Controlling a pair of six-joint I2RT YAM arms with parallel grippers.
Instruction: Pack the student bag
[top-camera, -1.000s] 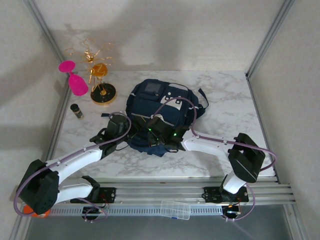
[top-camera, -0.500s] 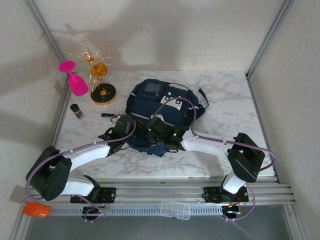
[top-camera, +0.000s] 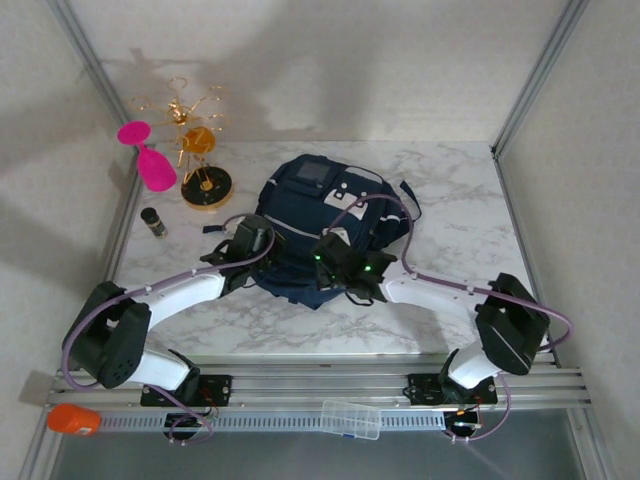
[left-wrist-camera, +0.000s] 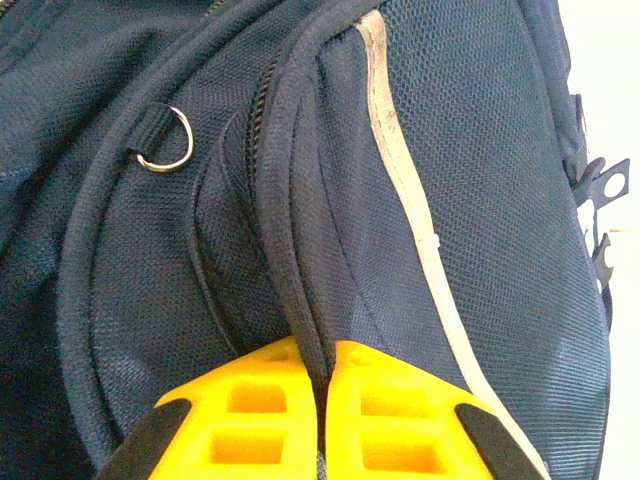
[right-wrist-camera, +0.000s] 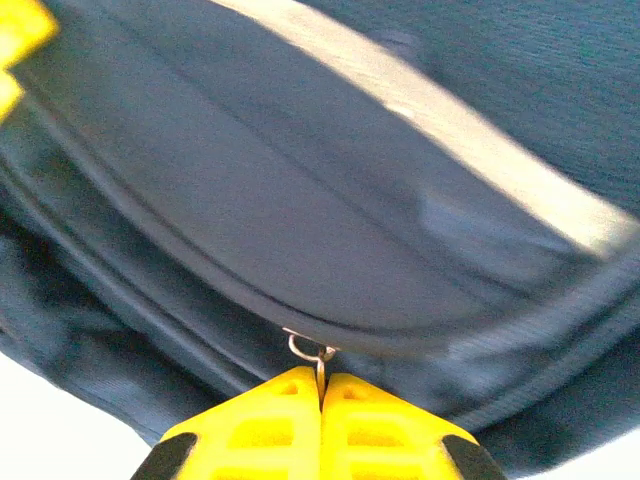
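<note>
Item: student bag (top-camera: 300, 212), laid flat on the table (top-camera: 470, 230), directly ahead of both sets of fingers. The left gripper (left-wrist-camera: 322, 365) is closed, with the bag's seam (left-wrist-camera: 285, 220) pinched between its fingers. The right gripper (right-wrist-camera: 321, 385) is closed, with a metal ring (right-wrist-camera: 305, 350) clamped at its fingertips.

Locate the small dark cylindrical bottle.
Top view: the small dark cylindrical bottle sits at the marble table's left edge, just nearer than the gold wire stand and pink plastic goblet, left of the navy fabric backpack.
</note>
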